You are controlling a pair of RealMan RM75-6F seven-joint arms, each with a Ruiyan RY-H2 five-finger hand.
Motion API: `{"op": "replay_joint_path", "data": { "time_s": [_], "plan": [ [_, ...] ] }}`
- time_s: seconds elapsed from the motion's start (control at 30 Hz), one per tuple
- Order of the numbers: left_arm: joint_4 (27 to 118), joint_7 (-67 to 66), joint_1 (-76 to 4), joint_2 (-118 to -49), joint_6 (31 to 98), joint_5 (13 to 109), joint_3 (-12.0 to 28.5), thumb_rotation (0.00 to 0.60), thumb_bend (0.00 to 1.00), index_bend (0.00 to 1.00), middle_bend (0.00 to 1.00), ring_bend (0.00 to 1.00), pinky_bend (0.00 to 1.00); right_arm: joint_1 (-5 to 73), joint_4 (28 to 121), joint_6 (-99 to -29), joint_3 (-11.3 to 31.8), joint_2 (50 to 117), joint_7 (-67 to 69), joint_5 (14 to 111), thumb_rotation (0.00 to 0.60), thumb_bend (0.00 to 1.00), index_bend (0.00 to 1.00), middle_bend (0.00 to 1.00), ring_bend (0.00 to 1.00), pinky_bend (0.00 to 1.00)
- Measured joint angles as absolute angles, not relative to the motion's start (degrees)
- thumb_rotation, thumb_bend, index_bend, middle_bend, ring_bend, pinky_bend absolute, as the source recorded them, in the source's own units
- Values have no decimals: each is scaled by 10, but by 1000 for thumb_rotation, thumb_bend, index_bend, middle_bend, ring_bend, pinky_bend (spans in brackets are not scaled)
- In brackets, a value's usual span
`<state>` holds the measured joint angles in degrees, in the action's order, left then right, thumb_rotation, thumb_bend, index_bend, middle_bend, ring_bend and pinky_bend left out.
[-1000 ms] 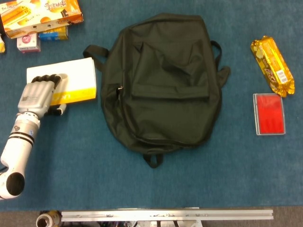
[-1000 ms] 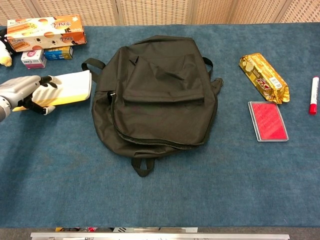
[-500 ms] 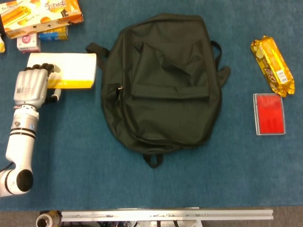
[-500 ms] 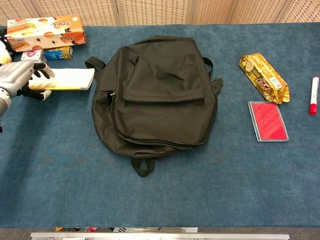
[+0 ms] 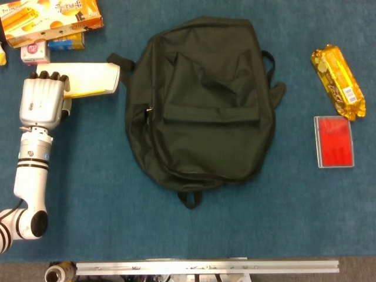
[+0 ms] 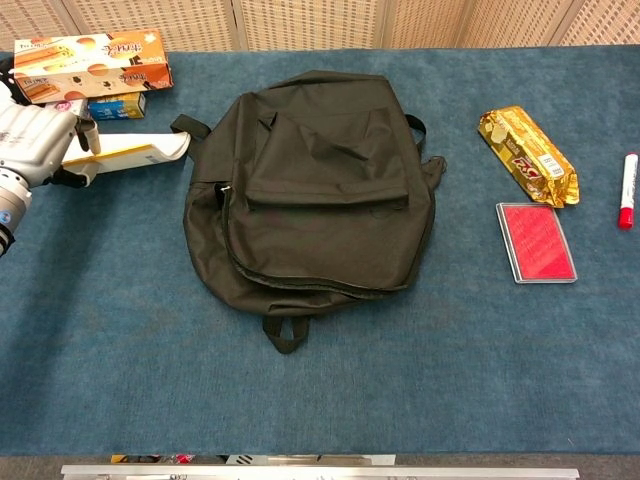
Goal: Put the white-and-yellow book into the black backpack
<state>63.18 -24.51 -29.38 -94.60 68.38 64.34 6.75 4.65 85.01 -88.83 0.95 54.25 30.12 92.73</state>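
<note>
One left hand (image 5: 41, 100) gripped the flat white-and-yellow book (image 5: 88, 80) near the tabletop's left edge; carrying step, next comes the already unzipped black fabric backpack (image 5: 200, 100).

The blue-carpeted table (image 5: 88, 176) carries a black backpack (image 5: 200, 100), a gold snack packet (image 5: 338, 81), a red card case (image 5: 334, 141), a red marker (image 6: 627, 190) and orange snack boxes (image 5: 50, 20).

The left robot hand (image 5: 41, 101) has lifted the book (image 5: 88, 79) higher, tilting it.
</note>
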Motion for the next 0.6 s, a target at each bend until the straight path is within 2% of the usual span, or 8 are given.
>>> {"op": "replay_joint_path", "data": {
  "time_s": [0.37, 0.6],
  "plan": [
    [637, -217, -278, -939, 696, 679, 62, 600, 385, 609, 530, 441, 441, 48, 850, -883, 12, 545, 298, 924, 600, 196, 298, 282, 196, 291],
    [626, -180, -266, -939, 714, 710, 56, 600, 384, 683, 605, 504, 522, 49, 855, -882, 13, 546, 293, 923, 600, 200, 298, 282, 196, 291]
  ]
}}
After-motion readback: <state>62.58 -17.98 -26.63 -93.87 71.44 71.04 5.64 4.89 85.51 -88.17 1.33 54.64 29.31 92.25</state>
